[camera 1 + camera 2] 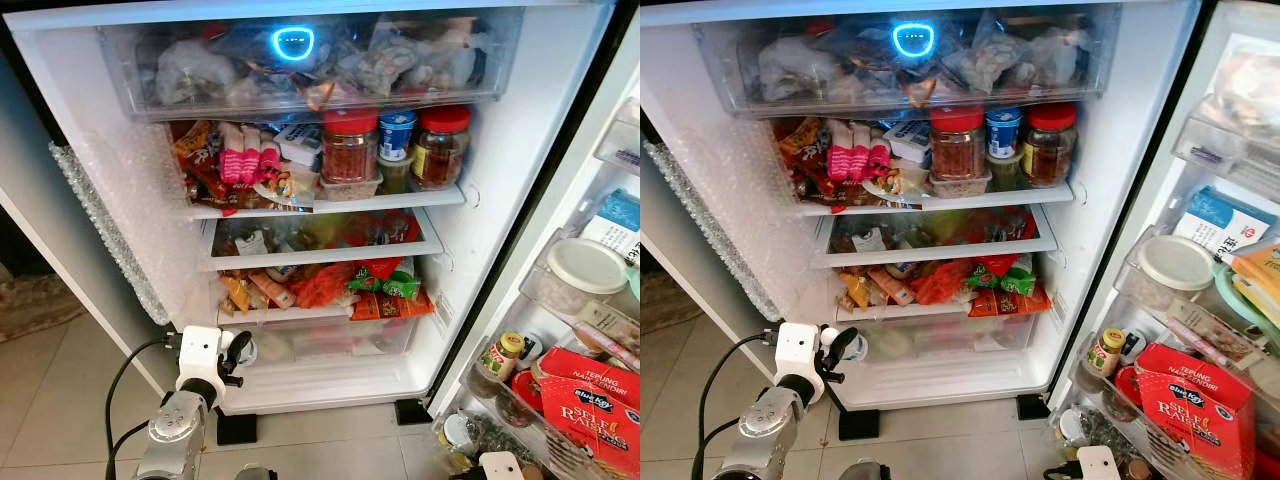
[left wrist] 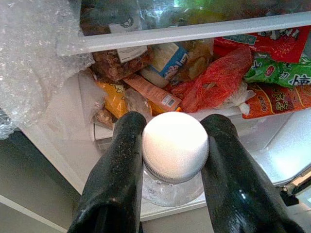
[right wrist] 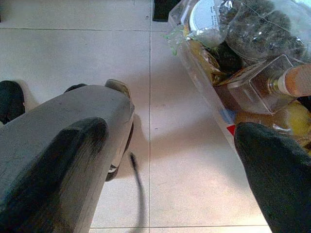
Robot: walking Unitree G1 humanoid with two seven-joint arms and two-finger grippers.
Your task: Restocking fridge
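The left gripper [image 1: 236,352] is reaching toward the bottom of the open fridge [image 1: 520,150], low on the left side, and its 2 black fingers [image 2: 119,170] are clamping a bottle [image 2: 175,148] between them. The bottle is showing a round white cap with a ribbed rim, and below it a clear body that looks like plastic, though the wrist view is blurring that part. It is sitting just in front of the clear drawer [image 1: 330,340] at the fridge's base, under the lowest shelf.

Behind it, that shelf is carrying an orange packet [image 2: 155,92], a red bag [image 2: 218,80] and a green packet [image 2: 277,73], all crowding together. Bubble wrap [image 1: 110,220] is lining the left wall.

Higher up, pink packets [image 1: 240,150] are standing on the upper shelf, with 2 red-lidded jars [image 1: 350,145] to their right and a blue-lidded tub [image 1: 397,135] between the jars. A blue light [image 1: 293,42] is glowing against the top drawer.

On the right, the door racks are holding a white-lidded tub [image 1: 585,265], a small yellow-capped jar [image 1: 500,355] and a red flour box [image 1: 595,400].

The right gripper [image 3: 170,160] is hanging over the tiled floor [image 3: 194,170] beside the door's lowest rack, its fingers spread wide apart and holding nothing.
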